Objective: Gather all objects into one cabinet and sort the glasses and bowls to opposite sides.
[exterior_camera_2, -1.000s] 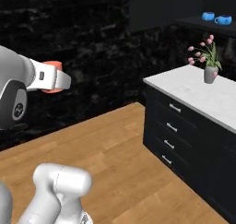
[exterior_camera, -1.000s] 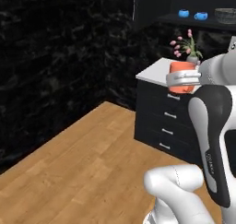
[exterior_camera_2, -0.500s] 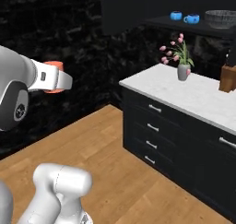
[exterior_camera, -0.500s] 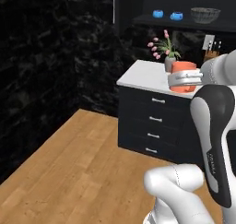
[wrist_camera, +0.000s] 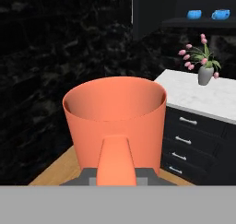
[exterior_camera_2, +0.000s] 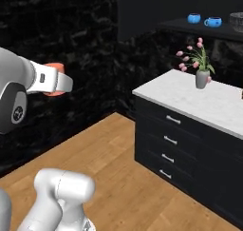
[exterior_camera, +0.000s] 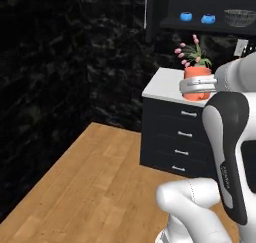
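The gripper [exterior_camera: 199, 84] holds the short orange-red opaque cup [wrist_camera: 115, 121] upright for carrying; the two bright-blue rounded mugs [exterior_camera_2: 203, 20] wait on the dark cabinet shelf [exterior_camera_2: 190, 27] at one o'clock.

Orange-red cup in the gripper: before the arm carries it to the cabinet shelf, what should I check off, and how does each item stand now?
1. Orange-red cup held by the gripper: ok.
2. Cup upright, mouth open: ok.
3. Cabinet shelf exposed: ok.
4. Two blue mugs on the shelf: ok.
5. See-through bowl on the shelf: ok.
6. Shelf within reach from here: cannot tell.
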